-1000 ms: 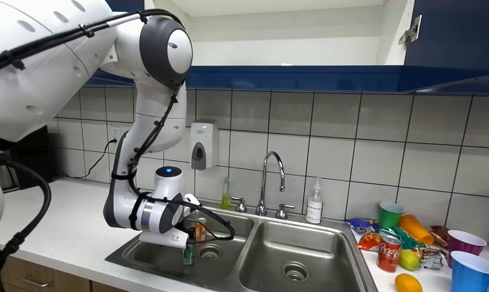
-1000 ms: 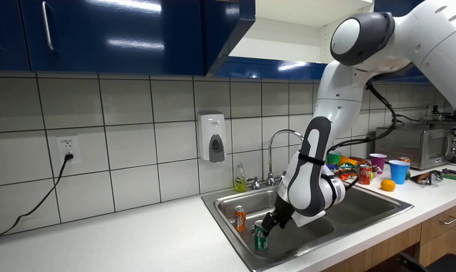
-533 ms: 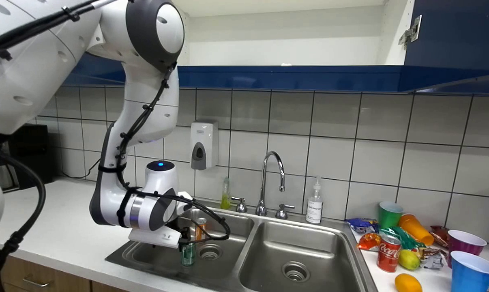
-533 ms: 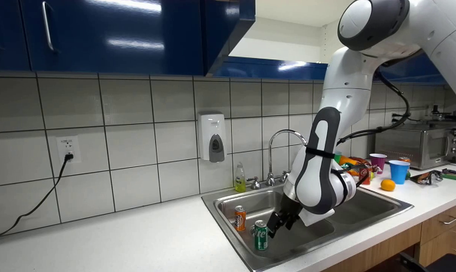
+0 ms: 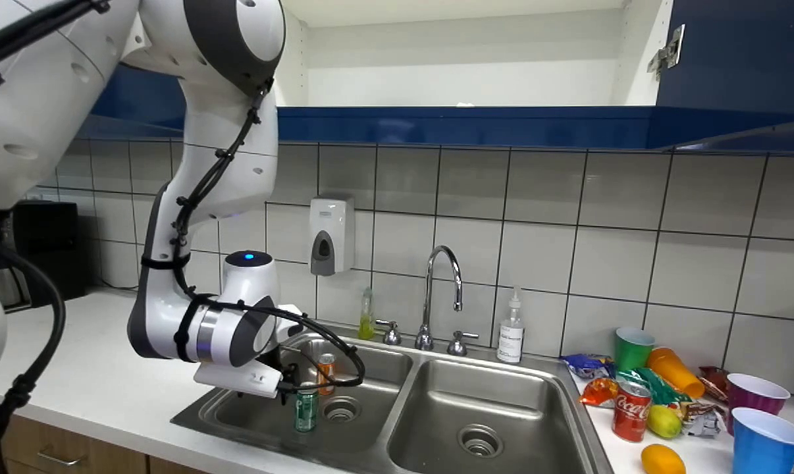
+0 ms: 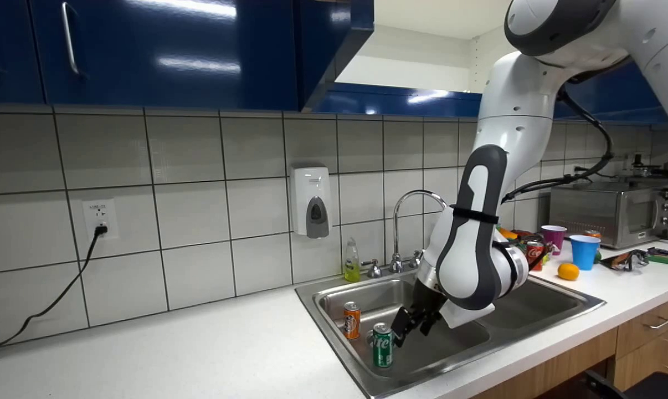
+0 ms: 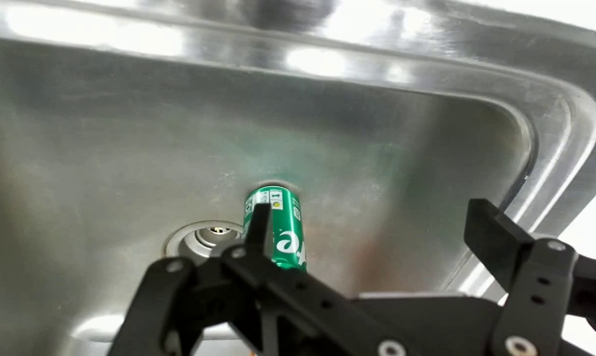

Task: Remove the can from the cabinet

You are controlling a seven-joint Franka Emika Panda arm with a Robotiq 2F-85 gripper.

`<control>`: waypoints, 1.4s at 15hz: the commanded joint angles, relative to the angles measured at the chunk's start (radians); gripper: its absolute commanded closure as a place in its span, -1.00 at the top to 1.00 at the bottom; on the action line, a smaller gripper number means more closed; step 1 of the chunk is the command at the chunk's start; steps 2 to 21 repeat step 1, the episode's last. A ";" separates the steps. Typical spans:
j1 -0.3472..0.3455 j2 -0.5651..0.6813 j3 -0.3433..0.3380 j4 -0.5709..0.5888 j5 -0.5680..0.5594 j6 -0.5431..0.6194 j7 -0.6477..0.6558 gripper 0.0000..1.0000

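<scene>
A green can (image 6: 383, 348) stands upright in the sink basin; it shows in both exterior views (image 5: 306, 413). An orange can (image 6: 352, 320) stands upright behind it, also in both exterior views (image 5: 326, 366). My gripper (image 6: 412, 333) is open with nothing between its fingers, above the basin and just beside the green can. In the wrist view my fingers (image 7: 369, 217) are wide apart; the left finger covers part of the green can (image 7: 289, 222), which lies outside the gap. The blue-framed cabinet (image 5: 466, 125) above has its door open; the arm hides part of it.
The sink rim (image 6: 334, 360) and faucet (image 6: 396, 238) are close to the arm. A soap bottle (image 6: 352, 263) stands behind the basin. Beyond the sink are a red can (image 5: 631, 411), cups (image 5: 769, 441), snack bags and fruit. A soap dispenser (image 5: 331, 236) hangs on the wall.
The arm and gripper have moved sideways, away from the green can, and slightly up. The fingers overlapped the can's top a second ago and now stand beside it. Both cans have stayed put.
</scene>
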 commanded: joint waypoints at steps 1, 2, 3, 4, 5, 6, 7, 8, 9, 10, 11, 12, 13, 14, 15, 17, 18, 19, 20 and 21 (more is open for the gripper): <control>0.002 -0.002 0.001 -0.001 0.005 -0.002 0.000 1.00; 0.002 -0.002 0.001 -0.001 0.005 -0.002 0.000 1.00; 0.002 -0.002 0.001 -0.001 0.005 -0.002 0.000 1.00; 0.002 -0.002 0.001 -0.001 0.005 -0.002 0.000 1.00; 0.002 -0.002 0.001 -0.001 0.005 -0.002 0.000 1.00; 0.002 -0.002 0.001 -0.001 0.005 -0.002 0.000 1.00; 0.002 -0.002 0.001 -0.001 0.005 -0.002 0.000 1.00; 0.002 -0.002 0.001 -0.001 0.005 -0.002 0.000 1.00; 0.002 -0.002 0.001 -0.001 0.005 -0.002 0.000 1.00; 0.002 -0.002 0.001 -0.001 0.005 -0.002 0.000 1.00; 0.002 -0.002 0.001 -0.001 0.005 -0.002 0.000 1.00; 0.002 -0.002 0.001 -0.001 0.005 -0.002 0.000 1.00; 0.002 -0.002 0.001 -0.001 0.005 -0.002 0.000 1.00; 0.002 -0.002 0.001 -0.001 0.005 -0.002 0.000 1.00; 0.002 -0.002 0.001 -0.001 0.005 -0.002 0.000 1.00; 0.002 -0.002 0.001 -0.001 0.005 -0.002 0.000 1.00; 0.002 -0.002 0.001 -0.001 0.005 -0.002 0.000 1.00; 0.002 -0.002 0.001 -0.001 0.005 -0.002 0.000 1.00; 0.002 -0.002 0.001 -0.001 0.005 -0.002 0.000 1.00; 0.002 -0.002 0.001 -0.001 0.005 -0.002 0.000 1.00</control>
